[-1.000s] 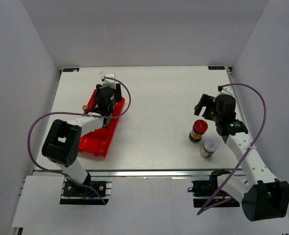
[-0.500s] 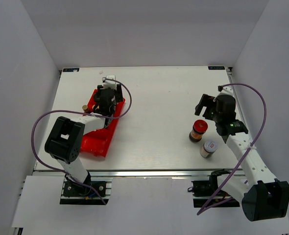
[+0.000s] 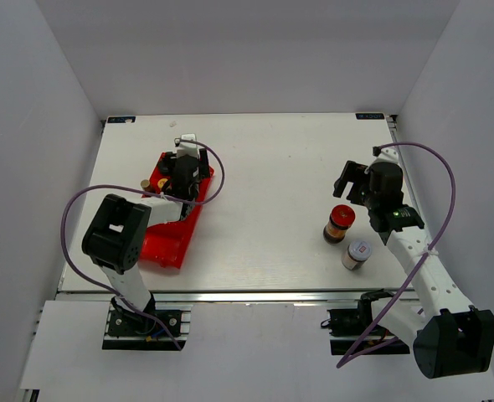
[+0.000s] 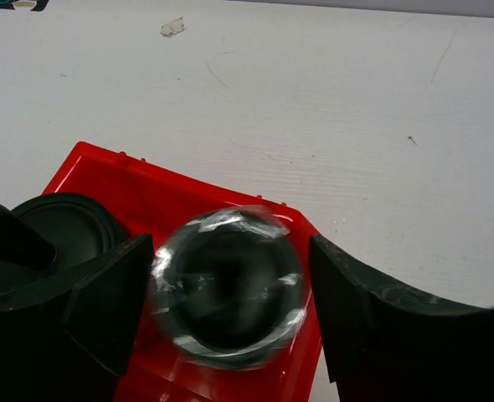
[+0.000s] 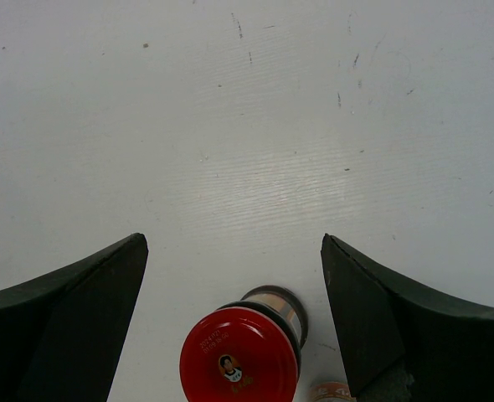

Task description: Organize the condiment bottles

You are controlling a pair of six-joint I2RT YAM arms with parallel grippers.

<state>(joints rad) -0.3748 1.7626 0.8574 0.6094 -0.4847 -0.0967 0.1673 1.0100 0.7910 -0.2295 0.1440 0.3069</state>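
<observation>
My left gripper [image 3: 180,170] hangs over the far end of the red tray [image 3: 165,243]. In the left wrist view its jaws [image 4: 230,243] are open around a black-capped bottle [image 4: 228,289] that stands in the tray [image 4: 105,172]; a narrow gap shows on the right side. A second black cap [image 4: 59,230] sits to its left. A brownish-capped bottle [image 3: 145,184] stands at the tray's left edge. My right gripper [image 3: 352,179] is open and empty, just beyond a red-capped jar [image 3: 339,222] [image 5: 240,356]. A white-capped jar [image 3: 357,254] stands nearer.
The tray lies diagonally at the table's left side. The left arm's purple cable loops over the tray. White walls close in the table on the left, back and right.
My left gripper has moved slightly lower over the tray's far end, and the left arm's elbow has swung up. The right arm and the jars have not moved.
</observation>
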